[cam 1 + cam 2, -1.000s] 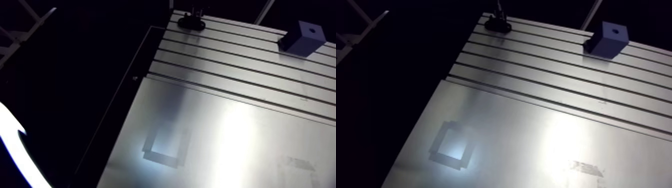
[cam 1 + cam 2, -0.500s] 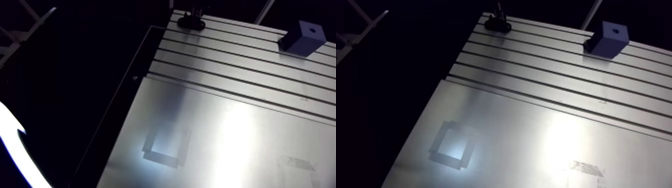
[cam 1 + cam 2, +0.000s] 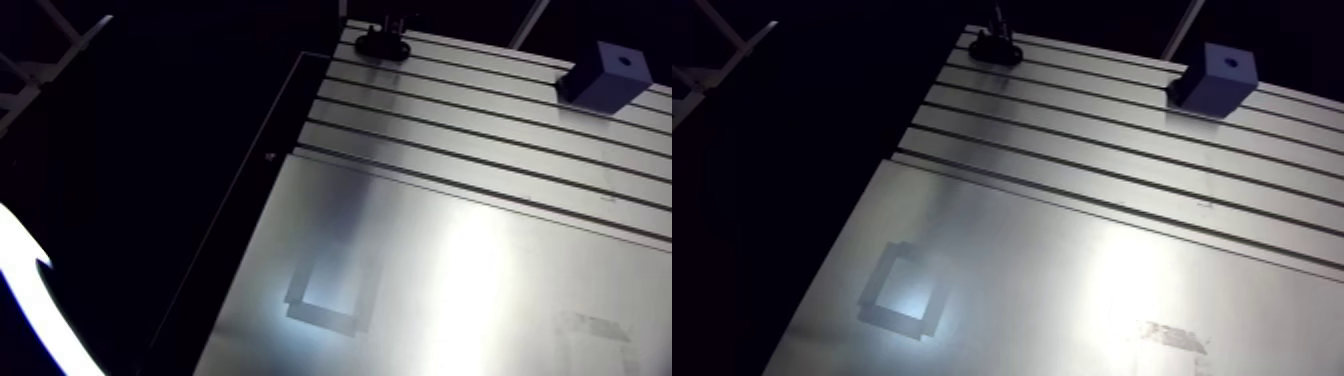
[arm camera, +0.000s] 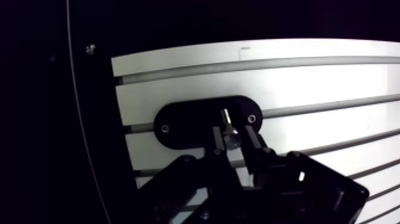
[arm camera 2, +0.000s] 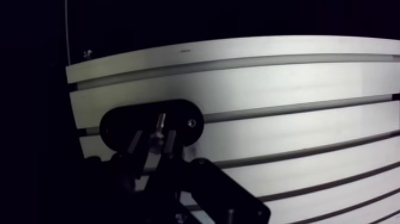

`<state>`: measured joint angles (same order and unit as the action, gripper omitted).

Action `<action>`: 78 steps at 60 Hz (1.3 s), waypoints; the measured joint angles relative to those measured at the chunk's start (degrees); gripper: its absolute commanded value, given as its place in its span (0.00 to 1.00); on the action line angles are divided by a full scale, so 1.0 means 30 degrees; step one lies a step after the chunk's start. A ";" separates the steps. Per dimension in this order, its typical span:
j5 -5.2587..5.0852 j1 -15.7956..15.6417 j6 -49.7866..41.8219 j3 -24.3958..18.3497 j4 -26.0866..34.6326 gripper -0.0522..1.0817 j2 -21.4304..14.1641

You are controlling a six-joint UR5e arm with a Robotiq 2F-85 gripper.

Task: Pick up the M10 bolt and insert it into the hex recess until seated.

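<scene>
Nothing has moved; only the wrist view shows the claw [image 4: 232, 134], seemingly clamped on the bolt [image 4: 227, 119].

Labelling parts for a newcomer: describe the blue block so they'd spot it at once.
Take the slotted aluminium table and look across its grooves to the far edge. The blue block stands there, well apart from the flat black oval plate near the far corner. It alone is boxy, raised and blue, with a small dark hole in its top face.
</scene>
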<state>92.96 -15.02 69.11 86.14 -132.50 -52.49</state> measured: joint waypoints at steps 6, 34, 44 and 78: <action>-0.0002 0.0000 0.0004 0.0006 -0.0007 0.68 -0.0019; -0.0001 -0.0004 0.0132 -0.0149 0.0197 0.70 -0.0871; 0.0363 -0.0003 0.0473 -0.0303 0.0650 0.74 -0.1488; 0.1212 0.1214 0.5460 -0.1457 0.6872 0.90 -0.4227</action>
<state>96.59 -11.38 85.49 81.77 -111.89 -65.17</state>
